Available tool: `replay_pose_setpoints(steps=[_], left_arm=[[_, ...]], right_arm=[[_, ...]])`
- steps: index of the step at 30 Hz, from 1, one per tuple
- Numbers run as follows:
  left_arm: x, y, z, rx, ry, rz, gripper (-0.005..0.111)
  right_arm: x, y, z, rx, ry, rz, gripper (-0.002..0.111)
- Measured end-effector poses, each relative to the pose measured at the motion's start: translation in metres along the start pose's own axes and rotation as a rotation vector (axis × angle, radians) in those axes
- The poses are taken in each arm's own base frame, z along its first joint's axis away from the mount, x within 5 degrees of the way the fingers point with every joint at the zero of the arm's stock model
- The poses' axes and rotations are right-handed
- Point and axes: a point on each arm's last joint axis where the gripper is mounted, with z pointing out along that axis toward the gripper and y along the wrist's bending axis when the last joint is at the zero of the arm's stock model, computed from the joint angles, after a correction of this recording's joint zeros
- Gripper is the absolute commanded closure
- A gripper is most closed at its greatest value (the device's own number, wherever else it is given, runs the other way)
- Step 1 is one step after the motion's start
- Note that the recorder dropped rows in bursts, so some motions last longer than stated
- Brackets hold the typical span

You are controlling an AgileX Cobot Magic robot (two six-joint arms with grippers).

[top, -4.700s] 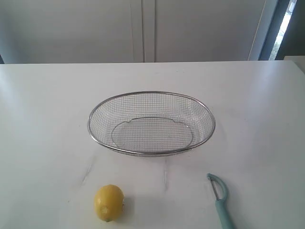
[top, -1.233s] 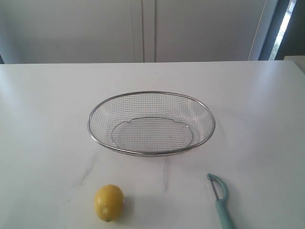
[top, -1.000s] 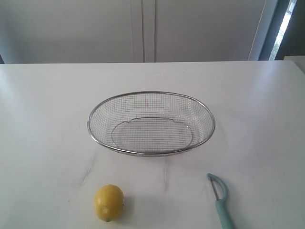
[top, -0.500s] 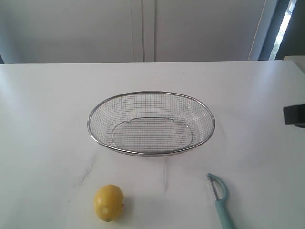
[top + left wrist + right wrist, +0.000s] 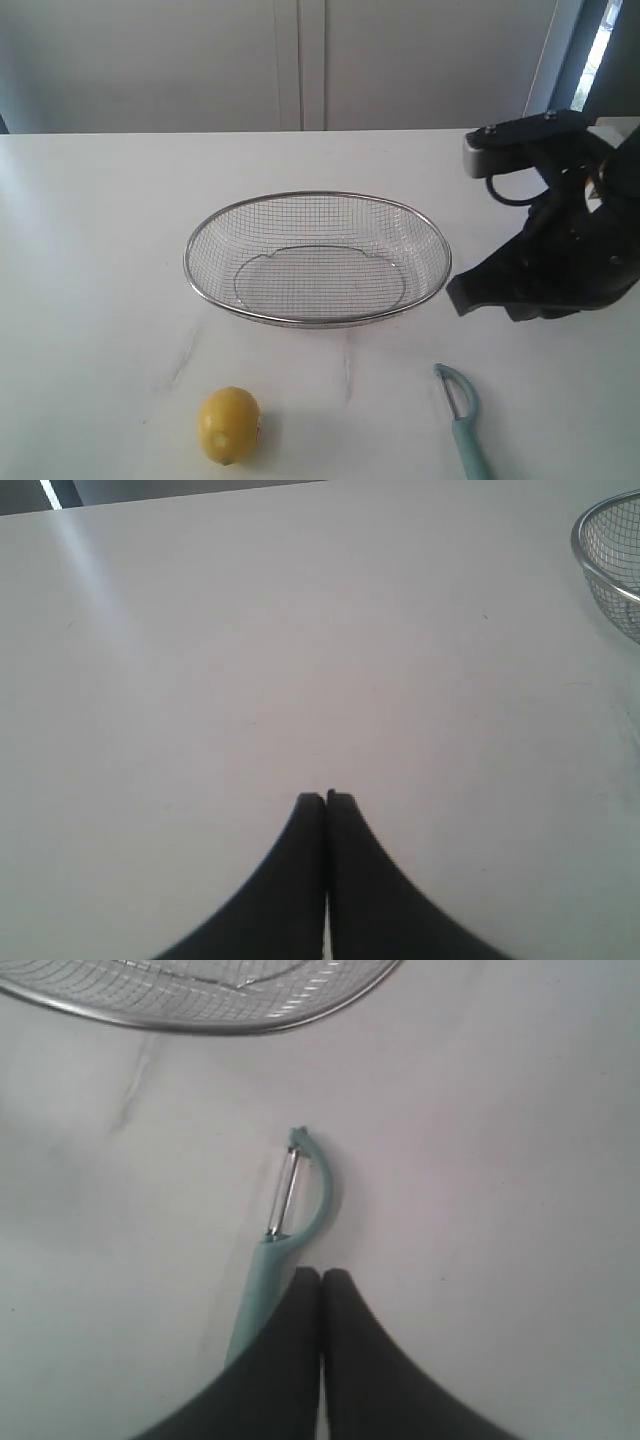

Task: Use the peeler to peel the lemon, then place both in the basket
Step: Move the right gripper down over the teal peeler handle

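The peeler point(image 5: 462, 420) lies near right on the tabletop point(image 5: 100, 200), the lemon point(image 5: 229, 425) near left. Both pairs of jaws are pressed together, empty. The peeler looks light and stiff (take its handle point(image 5: 252, 1295), clear of the blade point(image 5: 284, 1195)).

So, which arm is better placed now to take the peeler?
The right. The right claw, closed, is close to the teal handle of the peeler, though it must open first. The left claw, also closed, faces bare table beside the basket rim.
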Motion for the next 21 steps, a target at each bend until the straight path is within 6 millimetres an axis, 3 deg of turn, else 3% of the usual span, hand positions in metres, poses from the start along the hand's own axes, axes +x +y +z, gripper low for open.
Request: replay_pose_setpoints(steps=[10,16,21], left_arm=[[0.000,0.000,0.000,0.000,0.000,0.000,0.107],[0.000,0.000,0.000,0.000,0.000,0.000,0.107],[0.000,0.000,0.000,0.000,0.000,0.000,0.107]], right_arm=[[0.029,0.025,0.000,-0.012,0.075,-0.009,0.108],[0.055,0.027,0.005,-0.029,0.092,0.052,0.108],[0.065,0.031,0.011,-0.080,0.126,0.103,0.108]])
